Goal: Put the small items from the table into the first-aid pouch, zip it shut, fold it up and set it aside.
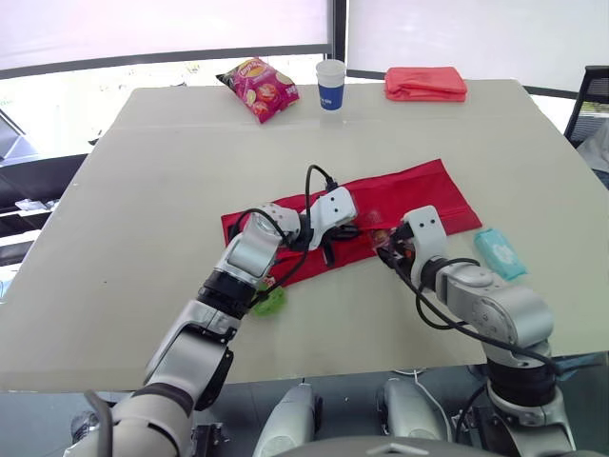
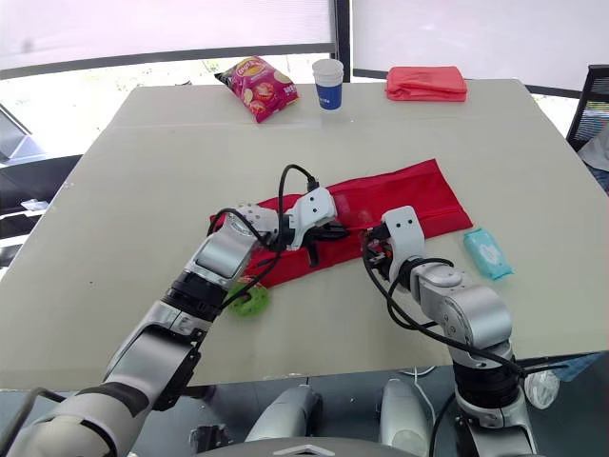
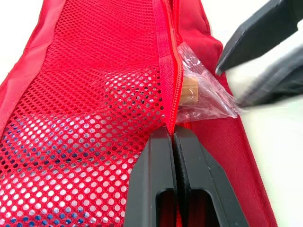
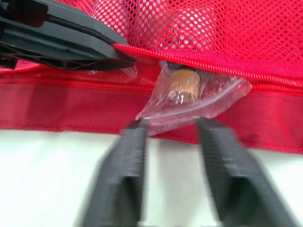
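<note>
Red pouch point(image 1: 419, 195) lies spread flat mid-desk point(image 1: 143, 171). Left gripper point(image 1: 344, 229) sits over its middle. Right gripper point(image 1: 385, 243) is at its front edge, close by. Teal packet point(image 1: 500, 253) lies right of pouch, apart. Small green item point(image 1: 270, 301), possibly a wrapper, sits beside left forearm. Far edge: snack bag point(image 1: 259, 88), paper cup point(image 1: 330, 84), folded red cloth point(image 1: 425, 84).

This looks like an office or meeting room. A wide, pale beige rectangular surface point(image 1: 143, 190) stands before tall windows with white roller blinds point(image 1: 162, 29) drawn down and a dark frame post point(image 1: 339, 33) between them. A black office chair point(image 1: 594, 95) stands at its right side. A white-and-blue paper cup point(image 1: 330, 84) and a pink snack bag point(image 1: 259, 89) sit near the far edge.
</note>
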### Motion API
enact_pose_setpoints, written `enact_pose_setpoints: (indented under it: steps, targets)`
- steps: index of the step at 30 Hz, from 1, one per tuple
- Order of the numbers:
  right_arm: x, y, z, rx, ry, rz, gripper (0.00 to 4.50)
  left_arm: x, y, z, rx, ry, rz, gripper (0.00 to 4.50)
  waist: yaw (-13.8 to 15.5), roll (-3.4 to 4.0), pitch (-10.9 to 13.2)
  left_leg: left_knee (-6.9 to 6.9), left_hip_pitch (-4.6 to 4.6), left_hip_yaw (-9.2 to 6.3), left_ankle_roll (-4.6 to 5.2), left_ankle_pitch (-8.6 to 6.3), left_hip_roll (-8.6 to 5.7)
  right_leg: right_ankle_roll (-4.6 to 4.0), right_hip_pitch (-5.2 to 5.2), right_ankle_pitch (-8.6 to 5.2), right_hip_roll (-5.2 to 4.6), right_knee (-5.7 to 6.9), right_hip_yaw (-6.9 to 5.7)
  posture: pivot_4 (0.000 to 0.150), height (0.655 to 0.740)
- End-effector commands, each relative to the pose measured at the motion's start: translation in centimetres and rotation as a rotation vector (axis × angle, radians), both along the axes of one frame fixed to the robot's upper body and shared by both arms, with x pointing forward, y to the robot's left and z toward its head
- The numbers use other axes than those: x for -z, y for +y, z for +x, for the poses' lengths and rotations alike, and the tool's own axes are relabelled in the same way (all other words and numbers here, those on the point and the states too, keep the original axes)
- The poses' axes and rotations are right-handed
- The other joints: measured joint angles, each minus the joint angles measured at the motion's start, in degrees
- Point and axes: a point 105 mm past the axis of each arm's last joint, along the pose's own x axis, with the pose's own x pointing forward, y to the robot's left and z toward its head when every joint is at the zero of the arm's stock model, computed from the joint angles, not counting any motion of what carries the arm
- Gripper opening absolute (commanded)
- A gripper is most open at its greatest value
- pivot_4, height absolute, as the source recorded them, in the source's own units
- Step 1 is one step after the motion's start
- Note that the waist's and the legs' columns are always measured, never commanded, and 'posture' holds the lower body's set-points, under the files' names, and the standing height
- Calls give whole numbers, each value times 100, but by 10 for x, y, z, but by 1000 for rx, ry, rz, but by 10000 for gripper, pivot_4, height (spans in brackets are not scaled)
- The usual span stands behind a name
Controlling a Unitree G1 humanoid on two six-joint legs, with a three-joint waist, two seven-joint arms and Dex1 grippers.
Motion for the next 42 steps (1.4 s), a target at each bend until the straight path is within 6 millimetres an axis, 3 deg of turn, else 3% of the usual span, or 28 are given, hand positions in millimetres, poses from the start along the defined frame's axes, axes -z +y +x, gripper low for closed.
enact_pose_setpoints:
  steps: [1,14,19,22,26,29,31,32,33,37,41,42]
  targets:
    - [-7,9,8,-26,-54,2,1004,-14,0,-8,51,-26,-31,0,-5,0,0,0,1,0,0,0,1,0,0,0,0,0,0,1500,7400]
    - [-7,15,58,57,-170,-8,1004,-7,-2,-23,103,9,-18,0,-1,0,0,0,1,1,-1,0,2,0,0,0,1,-1,1,1500,7400]
    - [-10,14,59,43,-215,8,1004,-4,0,-23,105,8,-7,0,-10,0,0,-1,1,1,-1,0,2,0,-1,0,2,0,2,1500,7400]
    - [-20,10,41,-52,-249,56,1004,-2,8,-20,112,-7,16,0,6,0,0,-1,0,0,-1,0,2,0,-1,0,2,-1,1,1500,7400]
    - [-37,-8,-5,-247,-274,83,10877,-3,21,-19,181,-32,58,0,19,1,1,-1,-8,-7,0,0,0,0,0,0,-1,-11,-5,1500,7400]
    - [-56,-28,-41,-381,-323,80,25829,0,41,-21,266,-54,141,0,10,2,2,-1,-4,-3,1,-1,0,1,2,0,1,-10,-5,1500,7400]
    - [-66,-45,-58,-420,-350,41,36115,1,57,-18,289,-80,196,0,-8,2,2,-6,3,1,2,-1,10,1,7,-1,10,-11,-4,1500,7400]
    - [-69,-52,-64,-430,-356,26,38227,0,64,-16,300,-94,215,0,1,1,2,-7,6,0,2,-2,12,1,10,-1,12,-12,-4,1500,7400]
    - [-72,-58,-69,-435,-358,14,44567,-1,70,-15,313,-111,233,0,-2,0,2,-7,6,-1,3,-2,13,1,12,-1,14,-12,-6,1500,7400]
    - [-85,-91,-88,-430,-404,-88,44567,-11,107,13,267,-301,396,0,60,-14,11,1,8,13,14,-8,12,1,23,-1,16,-18,-13,1500,7400]
    - [-86,-112,-91,-384,-410,-124,44567,-26,111,40,149,-415,396,0,115,-32,16,5,11,21,16,-9,10,3,35,-1,16,-18,-19,1500,7400]
    - [-85,-115,-92,-384,-397,-112,44567,-28,108,40,137,-356,334,0,157,-34,18,7,10,22,16,-9,10,4,35,-1,15,-18,-19,1500,7400]
